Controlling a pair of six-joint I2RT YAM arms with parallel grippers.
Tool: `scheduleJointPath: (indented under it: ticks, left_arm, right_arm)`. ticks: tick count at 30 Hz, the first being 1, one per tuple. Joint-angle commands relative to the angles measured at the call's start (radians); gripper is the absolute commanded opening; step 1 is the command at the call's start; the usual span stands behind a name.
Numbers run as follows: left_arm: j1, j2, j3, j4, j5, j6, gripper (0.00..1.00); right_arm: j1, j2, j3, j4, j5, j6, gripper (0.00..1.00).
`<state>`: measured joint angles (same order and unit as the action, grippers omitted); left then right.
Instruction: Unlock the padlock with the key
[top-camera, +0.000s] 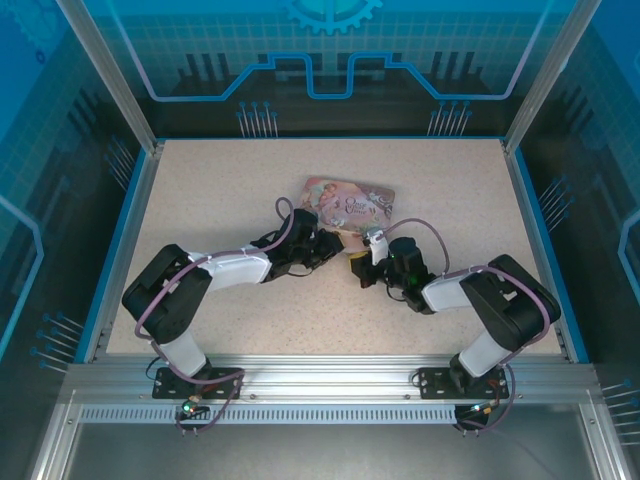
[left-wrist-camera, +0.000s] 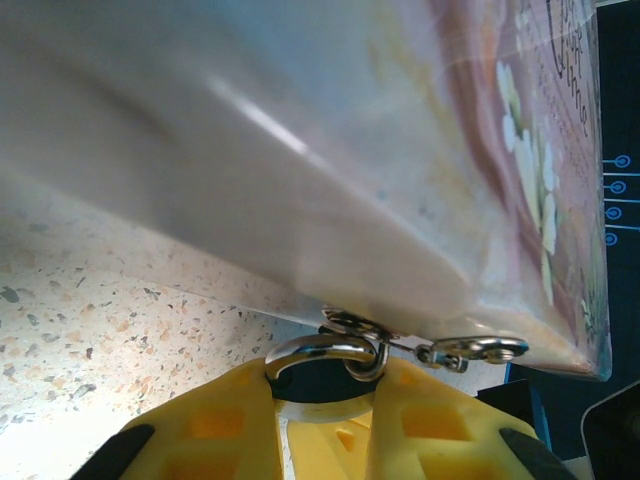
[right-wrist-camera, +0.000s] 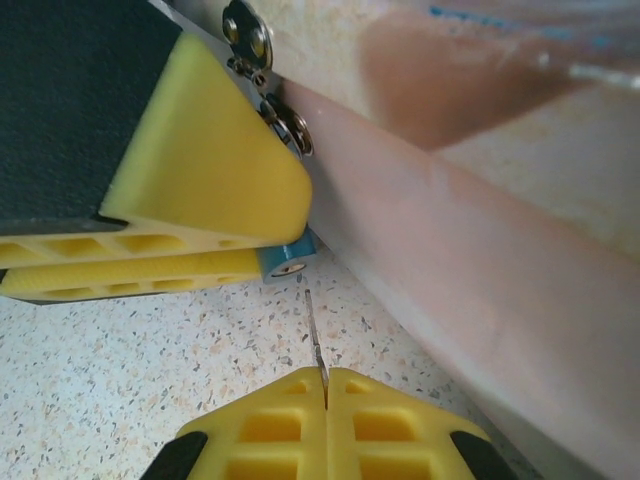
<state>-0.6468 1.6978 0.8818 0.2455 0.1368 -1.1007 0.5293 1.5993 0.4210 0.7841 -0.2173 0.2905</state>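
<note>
The table (top-camera: 220, 200) had a pale speckled top with beige, grey and brown grains. A blue border (top-camera: 128, 235) ran along its left, far and right sides, and at the near side it ended at a metal rail (top-camera: 330, 375). One tin (top-camera: 350, 203) lay on it, a little beyond the middle and well apart from every border. The tin was flat, rectangular and pink, with flowers on the lid, and it was turned slightly askew to the table's sides.

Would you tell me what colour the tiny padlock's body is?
Blue-teal; the tiny squarish padlock shows best in the right wrist view.
</note>
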Motion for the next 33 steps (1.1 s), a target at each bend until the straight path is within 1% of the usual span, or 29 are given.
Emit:
scheduleJointPath:
  ticks: [1,10,21,33]
  left_arm:
    - [0.003,-0.032,-0.003,0.052,0.041,-0.016,0.11]
    - [0.003,-0.029,-0.006,0.045,0.037,-0.006,0.11]
    - [0.004,-0.030,-0.005,0.044,0.038,-0.005,0.11]
    - [0.009,-0.032,-0.002,0.046,0.036,-0.005,0.11]
  right_arm:
    - [0.004,-0.006,0.017,0.033,0.001,0.007,0.00]
    - [0.004,-0.057,0.001,0.006,0.003,-0.005,0.00]
    - [0.005,-0.047,0.015,0.011,-0.006,-0.004,0.00]
    - [0.004,-0.048,-0.024,0.007,0.009,-0.008,0.00]
